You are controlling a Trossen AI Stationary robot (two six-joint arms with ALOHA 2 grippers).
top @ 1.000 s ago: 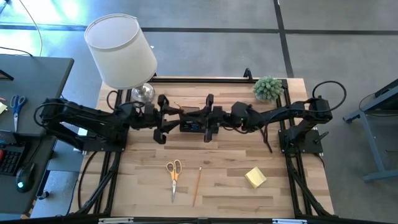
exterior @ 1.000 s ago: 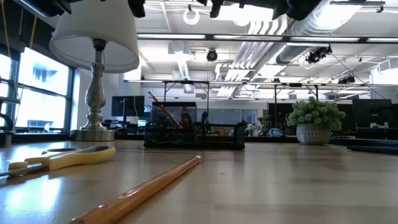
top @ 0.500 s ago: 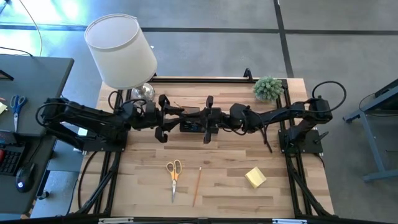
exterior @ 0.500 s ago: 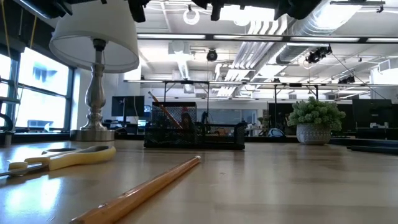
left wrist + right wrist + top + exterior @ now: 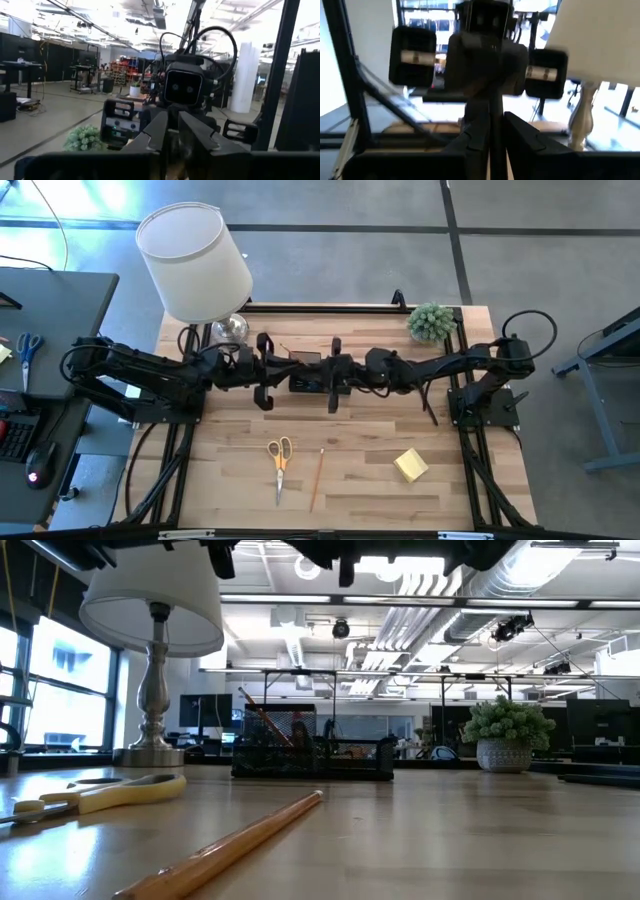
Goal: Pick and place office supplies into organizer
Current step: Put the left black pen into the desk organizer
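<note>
Both arms are stretched in over the back of the desk (image 5: 350,480) and meet right above the organizer (image 5: 312,756), which sits between the lamp (image 5: 195,262) and the little plant (image 5: 431,321). In the overhead shot you can barely see the organizer because the two hands cover most of it.

The left hand (image 5: 283,370) hangs above the organizer's lamp side, with its fingers (image 5: 156,131) nearly together, just a thin slit between them, and I can't make out whether there's anything in there. The right hand (image 5: 322,372) comes in from the plant side, fingers (image 5: 520,134) also drawn close with a narrow gap, and I can't make out whether anything is held in it either.

The organizer already has something slanted sticking up out of one end, hard to say what.

Still lying loose in front of the organizer: yellow scissors (image 5: 280,457), a pencil (image 5: 317,478) just beside them, and a sticky pad (image 5: 410,465) further toward the plant side.
</note>
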